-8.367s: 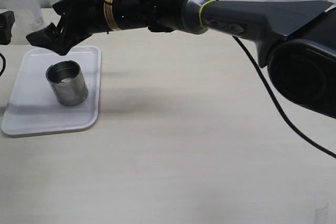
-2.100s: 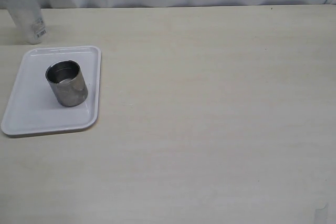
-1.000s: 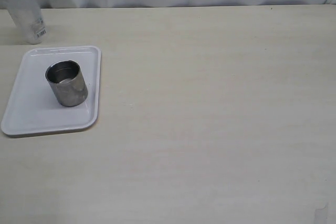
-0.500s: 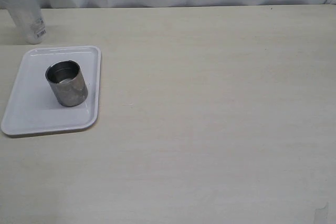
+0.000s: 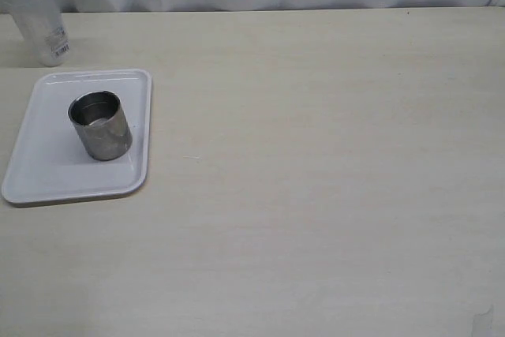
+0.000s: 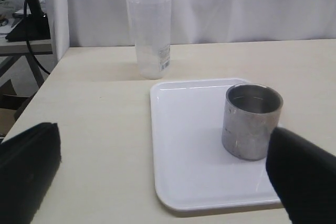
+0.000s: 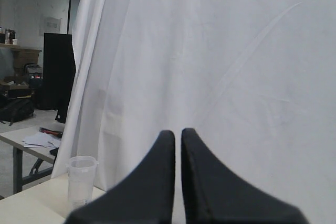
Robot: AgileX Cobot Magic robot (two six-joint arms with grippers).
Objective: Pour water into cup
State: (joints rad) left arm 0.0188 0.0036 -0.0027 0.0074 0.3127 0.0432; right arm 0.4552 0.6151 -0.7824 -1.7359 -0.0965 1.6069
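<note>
Nearest its wrist camera, your left end effector (image 6: 164,145) is released. Its 2 black fingers (image 6: 29,166) stand wide apart, low over the pale worktop (image 6: 100,129), with no object gripped between them.

Just beyond them the white tray (image 6: 189,150) lies flat on the worktop. The cup (image 6: 252,121) stands upright on the tray, its shiny rim level. Its inside is dark, so you cannot tell whether it holds any water.

In the exterior view the tray (image 5: 47,171) sits at the left of the worktop (image 5: 316,155). The cup (image 5: 100,125) stands a little right of the tray's middle, apart from every edge.

Beyond the tray's far edge, 1 clear beaker (image 6: 150,32) with a barcode label stands upright on the worktop, apart from the tray. The exterior view places the beaker (image 5: 35,13) at the far left corner.

Your right end effector (image 7: 178,132) is clenched, with only a thin slit between its 2 fingers. It points at the white curtain (image 7: 236,51), and the beaker (image 7: 81,179) shows small and low in that view.
</note>
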